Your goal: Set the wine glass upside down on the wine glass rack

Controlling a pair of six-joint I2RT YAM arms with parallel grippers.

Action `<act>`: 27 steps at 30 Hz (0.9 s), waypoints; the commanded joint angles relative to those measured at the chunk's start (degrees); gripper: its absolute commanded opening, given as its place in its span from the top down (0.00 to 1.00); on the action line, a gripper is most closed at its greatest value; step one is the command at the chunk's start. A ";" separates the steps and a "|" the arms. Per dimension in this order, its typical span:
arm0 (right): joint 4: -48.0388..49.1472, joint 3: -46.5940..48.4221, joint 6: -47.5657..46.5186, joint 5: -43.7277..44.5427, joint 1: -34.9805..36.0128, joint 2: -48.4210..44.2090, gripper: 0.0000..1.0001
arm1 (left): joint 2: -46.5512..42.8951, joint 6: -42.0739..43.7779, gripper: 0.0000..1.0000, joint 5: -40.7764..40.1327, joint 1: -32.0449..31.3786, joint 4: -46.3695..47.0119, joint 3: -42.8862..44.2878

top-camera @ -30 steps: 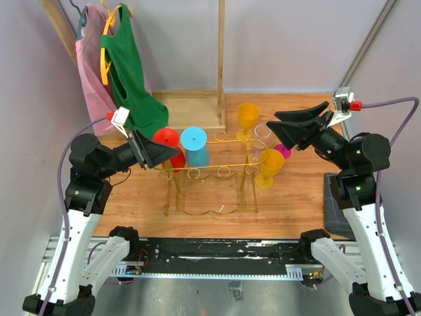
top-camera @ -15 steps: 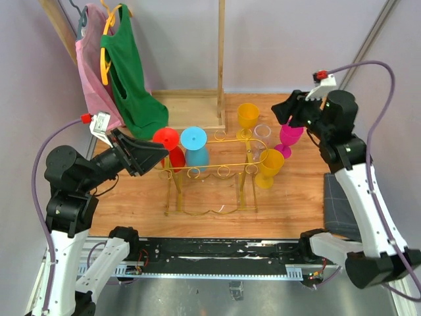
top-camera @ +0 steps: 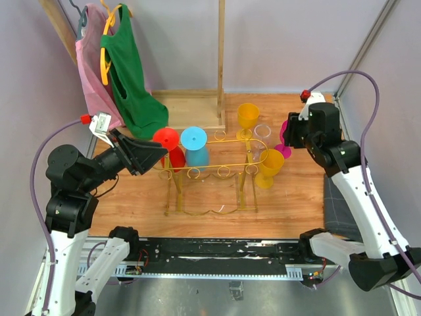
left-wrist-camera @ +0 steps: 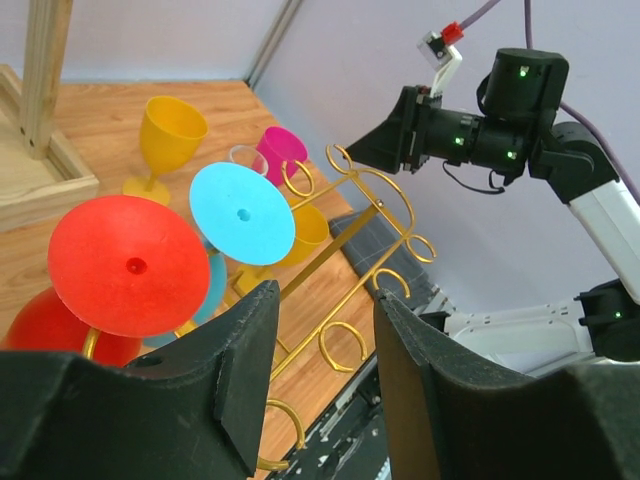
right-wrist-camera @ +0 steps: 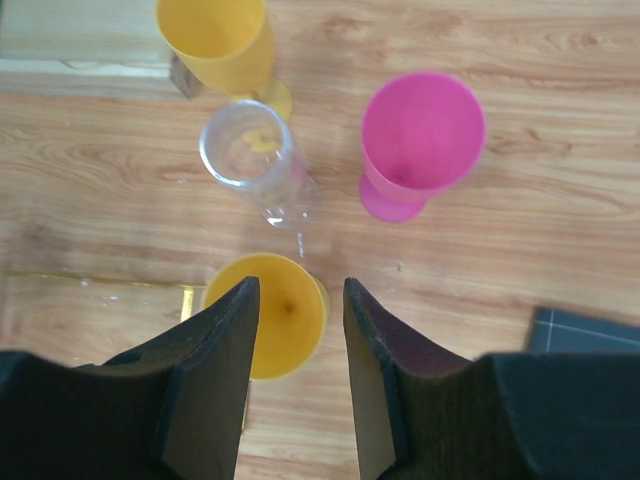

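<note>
Right gripper [right-wrist-camera: 298, 290] hovers spread, empty, near the pink glass [right-wrist-camera: 422, 135], upright right of the rack [top-camera: 227, 142], probably its target; looks light, stiff, slick, so pinch the stem; left gripper [left-wrist-camera: 328, 295] spread, empty

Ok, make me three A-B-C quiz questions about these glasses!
1. Where is the red glass? A) upside down on the wine glass rack B) on the table C) in a gripper
2. How many yellow glasses are there? A) one B) two C) four
3. The right gripper is: A) open, empty B) shut on a spoon C) shut on a ball
Answers: 1 A, its foot points up above the gold wire; 2 B, one at the back, one by the rack's end; 3 A, nothing sits between its fingers.
</note>
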 commanded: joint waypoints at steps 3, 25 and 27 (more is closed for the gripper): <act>-3.19 -7.51 -1.64 3.22 1.09 -1.61 0.61 | -0.71 0.90 0.52 -0.19 -0.42 2.21 -0.27; 0.52 -14.51 -1.32 -1.05 1.90 5.55 0.66 | -1.00 0.53 0.51 -0.05 -0.42 3.49 -3.00; 0.50 -14.53 -1.33 -1.14 2.08 6.03 0.68 | -1.00 0.52 0.51 -0.04 -0.42 3.45 -2.91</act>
